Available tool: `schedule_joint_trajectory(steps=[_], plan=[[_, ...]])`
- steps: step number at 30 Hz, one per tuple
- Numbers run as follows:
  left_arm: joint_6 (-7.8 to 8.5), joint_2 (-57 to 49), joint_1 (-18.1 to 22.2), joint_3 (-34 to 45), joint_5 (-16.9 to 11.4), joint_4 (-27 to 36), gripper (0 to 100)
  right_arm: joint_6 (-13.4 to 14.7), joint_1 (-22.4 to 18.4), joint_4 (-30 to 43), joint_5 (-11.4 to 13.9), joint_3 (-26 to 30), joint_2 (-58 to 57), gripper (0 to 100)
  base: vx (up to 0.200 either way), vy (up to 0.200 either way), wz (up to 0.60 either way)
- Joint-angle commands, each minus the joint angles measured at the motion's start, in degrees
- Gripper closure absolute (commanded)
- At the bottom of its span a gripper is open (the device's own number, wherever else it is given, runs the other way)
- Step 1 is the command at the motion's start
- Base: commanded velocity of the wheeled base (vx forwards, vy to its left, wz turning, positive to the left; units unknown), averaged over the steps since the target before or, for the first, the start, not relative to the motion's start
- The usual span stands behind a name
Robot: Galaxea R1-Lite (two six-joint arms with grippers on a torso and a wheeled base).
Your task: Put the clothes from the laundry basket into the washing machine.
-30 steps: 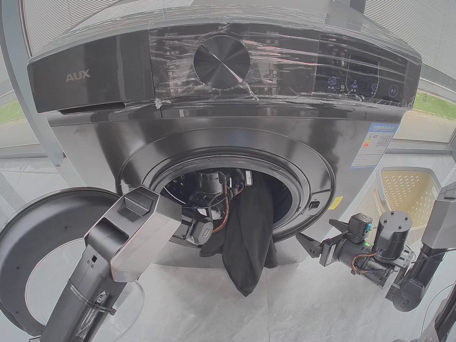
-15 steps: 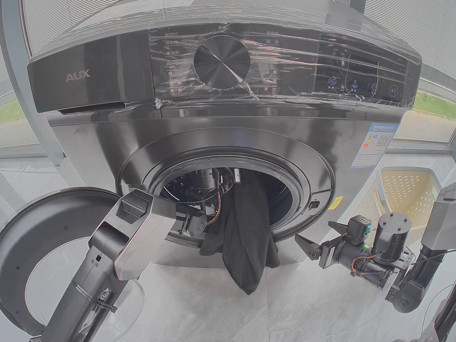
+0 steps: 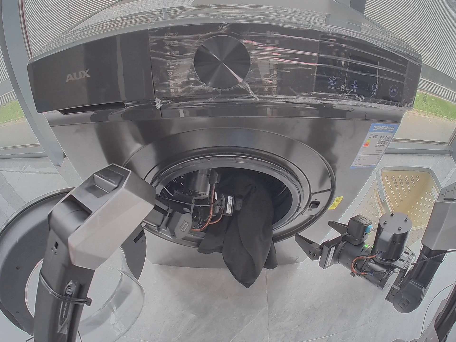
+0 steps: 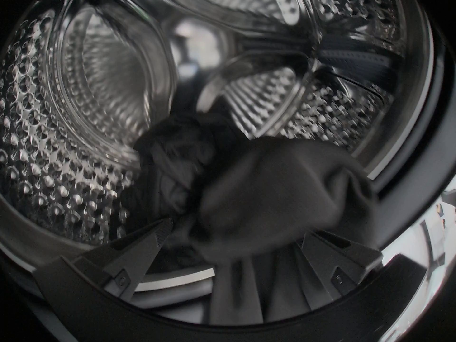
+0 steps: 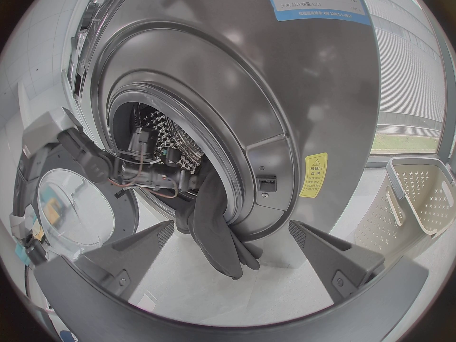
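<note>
A black garment (image 3: 249,233) hangs over the lower lip of the washing machine's round opening (image 3: 304,176), part inside the drum and part dangling toward the floor. In the left wrist view my left gripper (image 4: 242,255) sits at the drum mouth, open, with the bunched garment (image 4: 275,191) bulging between its spread fingers (image 4: 142,248). My right gripper (image 3: 320,236) hovers open and empty, low on the right of the machine's front; its own view shows the garment (image 5: 213,233) draped out of the opening.
The machine's door (image 3: 19,243) stands swung open on the left, behind my left arm. A beige perforated laundry basket (image 3: 411,191) sits on the floor right of the machine, behind my right arm. Pale floor tiles lie in front.
My left arm has drawn back from deep in the drum toward the opening, its elbow swinging left and up. The garment's hanging end shifted slightly. The right arm has stayed put.
</note>
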Motion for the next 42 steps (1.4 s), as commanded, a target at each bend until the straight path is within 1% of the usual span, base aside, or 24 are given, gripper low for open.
schedule_joint_trajectory(steps=[1,3,4,6,7,9,10,11,14,18,21,24,25,31,32,34,36,39,42], plan=[[-0.06,-11.6,-1.2,9.1,-4.4,6.4,0,0.0,0.0,0.0,0.0,0.0,0.0,0,0.000,0.000,0.00],[0.11,-12.9,-1.5,10.3,-5.8,8.5,0,0.0,0.0,0.0,0.0,0.0,0.0,0,0.000,0.000,0.00],[0.29,-13.7,-1.9,11.3,-7.4,9.6,0,0.0,0.0,0.0,0.0,0.0,0.0,0,0.000,0.000,0.00],[-0.24,-14.4,-2.6,11.8,-10.2,10.0,0,0.0,0.0,0.0,0.0,0.0,0.0,0,0.000,0.000,0.00],[-0.24,-14.7,-2.7,11.9,-11.2,10.2,0,0.0,0.0,0.0,0.0,0.0,0.0,0,0.000,0.000,0.00],[-0.15,-14.9,-3.2,12.2,-12.4,10.0,0,0.1,0.0,0.0,0.0,0.0,0.0,0,0.000,0.000,0.00],[-0.15,-14.9,-3.2,12.2,-12.4,10.0,0,0.1,0.0,0.0,0.0,0.0,0.0,0,0.000,0.000,0.00],[-0.24,-15.5,-3.6,12.8,-13.6,10.0,0,0.1,-0.1,0.0,0.0,0.0,0.0,0,0.000,0.000,0.00],[-0.24,-15.7,-4.1,13.1,-15.1,10.2,0,0.1,-0.1,0.0,0.0,-0.1,0.0,0,0.000,0.000,0.00],[-0.41,-14.6,-4.8,12.5,-15.3,9.7,0,0.0,-0.1,0.0,0.0,-0.1,0.0,0,0.000,0.000,0.00],[-0.50,-10.2,-4.9,9.9,-14.6,7.8,0,0.0,-0.1,0.0,0.0,-0.1,0.0,0,0.000,0.000,0.00],[-0.59,-7.8,-4.9,8.1,-14.5,6.3,0,0.0,0.0,0.0,0.0,-0.1,0.0,0,0.000,0.000,0.00],[-1.12,-6.1,-5.0,7.0,-14.2,5.2,0,0.0,0.0,0.0,0.0,-0.1,0.0,0,0.000,0.000,0.00],[-1.56,-2.8,-5.4,4.6,-12.5,4.4,0,0.0,0.0,0.0,0.0,-0.2,0.0,0,0.000,0.000,0.00],[-1.64,-2.4,-5.4,4.3,-12.3,4.4,100,0.0,0.0,0.0,0.0,-0.2,0.0,0,0.000,0.000,0.00],[-1.64,-2.0,-5.4,4.3,-11.7,4.4,100,0.0,0.0,0.0,0.0,-0.3,0.0,0,0.000,0.000,0.00],[-1.99,-2.0,-5.4,4.9,-11.7,4.3,100,0.0,0.0,0.0,0.0,-0.3,0.1,0,0.000,0.000,0.00],[-2.08,-1.6,-5.5,4.5,-11.3,4.1,100,0.0,0.0,0.0,0.0,-0.3,0.1,0,0.000,0.000,0.00],[-2.26,-1.5,-5.0,3.8,-8.9,2.2,100,0.0,0.1,0.0,0.1,-0.4,0.2,0,0.000,0.000,0.00]])
